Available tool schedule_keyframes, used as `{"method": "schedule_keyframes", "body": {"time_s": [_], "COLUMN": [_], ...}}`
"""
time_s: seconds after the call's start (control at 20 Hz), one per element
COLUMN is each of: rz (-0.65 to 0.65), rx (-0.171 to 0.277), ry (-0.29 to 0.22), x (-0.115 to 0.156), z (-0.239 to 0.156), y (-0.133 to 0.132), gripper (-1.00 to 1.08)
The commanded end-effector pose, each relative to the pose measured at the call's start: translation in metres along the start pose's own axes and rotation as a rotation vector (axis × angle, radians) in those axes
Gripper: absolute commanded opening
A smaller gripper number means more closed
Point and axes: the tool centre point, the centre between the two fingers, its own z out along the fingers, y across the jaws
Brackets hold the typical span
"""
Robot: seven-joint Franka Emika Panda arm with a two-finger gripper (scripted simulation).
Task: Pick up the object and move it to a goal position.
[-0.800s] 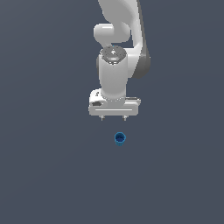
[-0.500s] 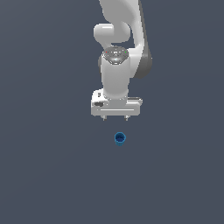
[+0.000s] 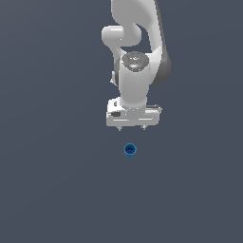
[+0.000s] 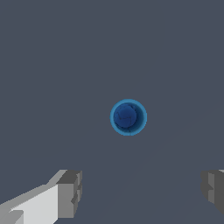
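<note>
The object, a small blue hollow cup (image 3: 130,150), stands upright on the plain grey floor. In the wrist view I look straight down into its open top (image 4: 128,117). My white gripper (image 3: 133,127) hangs above the floor, a short way behind the cup in the exterior view, and does not touch it. Its jaws are wide apart and hold nothing. In the wrist view one grey fingertip (image 4: 70,193) shows fully and the other (image 4: 214,190) sits at the frame's edge, with the cup ahead of the gap between them.
A flat dark grey floor (image 3: 52,180) fills both views. The white arm (image 3: 135,52) rises behind the gripper. No goal marker or other object shows.
The gripper has moved a little toward the cup and slightly to the exterior view's right. The cup has not moved. The jaws stay open.
</note>
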Motion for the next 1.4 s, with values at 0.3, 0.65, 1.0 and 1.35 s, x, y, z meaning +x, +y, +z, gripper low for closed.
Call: {"method": "schedule_keyframes", "body": {"time_s": [0.3, 0.65, 1.0, 1.35], "rz": [0.035, 0.136, 0.302, 0.476], "rx": [0.000, -0.002, -0.010, -0.023], "ry": [-0.001, -0.003, -0.006, -0.006], "x": [0.003, 0.009, 0.020, 0.030], "z": [0.004, 0.018, 0.040, 0.065], "y": [0.000, 0.001, 0.002, 0.004], "gripper": [1.00, 1.00, 1.00, 1.00]}}
